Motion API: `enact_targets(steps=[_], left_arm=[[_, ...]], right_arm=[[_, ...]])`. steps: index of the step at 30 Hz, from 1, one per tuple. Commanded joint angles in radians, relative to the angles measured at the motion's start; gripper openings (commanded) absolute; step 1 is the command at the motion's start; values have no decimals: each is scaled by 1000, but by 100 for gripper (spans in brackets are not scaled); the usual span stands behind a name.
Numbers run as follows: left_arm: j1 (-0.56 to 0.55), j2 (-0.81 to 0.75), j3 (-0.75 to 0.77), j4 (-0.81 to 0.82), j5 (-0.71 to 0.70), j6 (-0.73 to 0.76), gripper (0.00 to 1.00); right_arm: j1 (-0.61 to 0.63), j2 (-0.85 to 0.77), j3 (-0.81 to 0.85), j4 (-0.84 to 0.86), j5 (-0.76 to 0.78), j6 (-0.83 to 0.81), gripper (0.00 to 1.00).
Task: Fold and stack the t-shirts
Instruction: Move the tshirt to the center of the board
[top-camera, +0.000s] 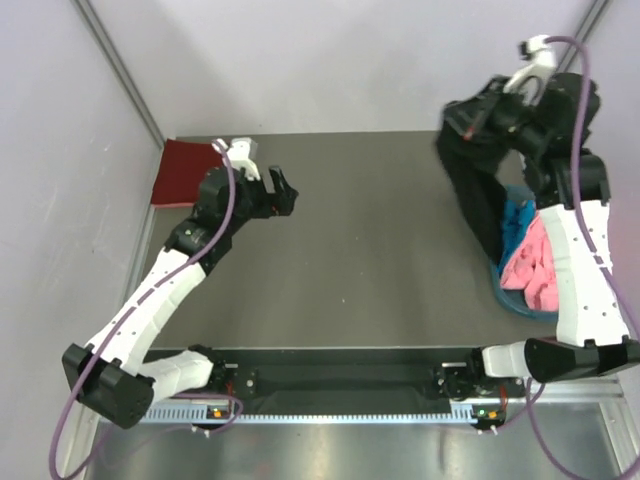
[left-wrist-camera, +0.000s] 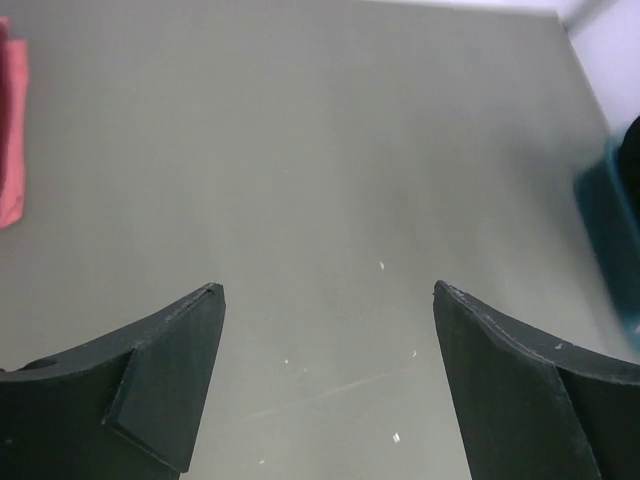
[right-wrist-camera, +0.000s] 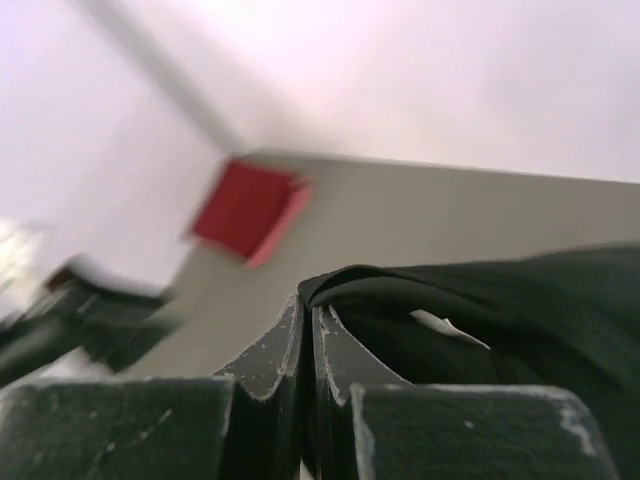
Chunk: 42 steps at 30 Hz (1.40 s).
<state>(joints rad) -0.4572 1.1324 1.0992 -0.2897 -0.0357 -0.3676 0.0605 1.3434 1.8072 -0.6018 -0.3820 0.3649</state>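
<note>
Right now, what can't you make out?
Teal basket: top view, right arm and hanging black t-shirt cover most of it.
Dark red t-shirt: left wrist view, left edge cuts it; right wrist view, blurred.
Right claw: top view, fingertips hidden in black cloth.

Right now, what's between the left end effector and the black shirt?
Just bare table between the left end effector and the black shirt, as the top view shows.
</note>
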Motion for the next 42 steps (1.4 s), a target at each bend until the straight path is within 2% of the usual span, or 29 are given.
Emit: enact_targets(steps=[1,4,9,10,14,21,24,26,28,31,32,33,35,36,38,40,42], left_arm=[[89,-2,83,-81,37,-114,89],[175,-17,70,-97,121,-172,89],[247,-33,30,-120,163,-212,89],[261,-37,10,-117,177,-232,88],[325,-37,-25,-126,209,-261,87],[354,-28,-7,-121,188,-261,87],[353,-26,-4,-105,194,-266,87],[354,-26,-12,-94,204,-264,87],[354,-22,-25,-85,215,-257,87],[354,-16,-32,-104,224,-225,87],[354,-16,-36,-103,224,-220,87],[354,-16,-56,-98,229,-218,87],[353,-11,-81,-68,250,-226,87],[353,-7,-102,-62,279,-229,87],[351,16,-120,-45,298,-238,87],[351,47,-145,-36,318,-243,87],[350,72,-157,-29,330,-248,86]], right_arm=[[134,-6,-35,86,-210,144,0],[258,-23,-175,276,-267,233,0],[396,80,-111,263,-287,224,0],[407,86,-109,279,-307,247,0],[441,112,-134,558,-428,399,0],[458,276,148,582,-483,500,0],[458,309,190,588,-488,539,0],[457,297,147,583,-492,523,1],[447,237,0,477,-442,421,5],[415,146,-224,323,-261,209,26],[403,128,-271,195,-189,163,39],[363,97,-351,138,-19,129,45],[310,60,-426,26,142,74,57],[238,15,-506,14,237,60,59],[165,-24,-564,-10,360,40,61],[84,-44,-605,-12,415,22,60],[26,-8,-605,-32,442,5,54]])
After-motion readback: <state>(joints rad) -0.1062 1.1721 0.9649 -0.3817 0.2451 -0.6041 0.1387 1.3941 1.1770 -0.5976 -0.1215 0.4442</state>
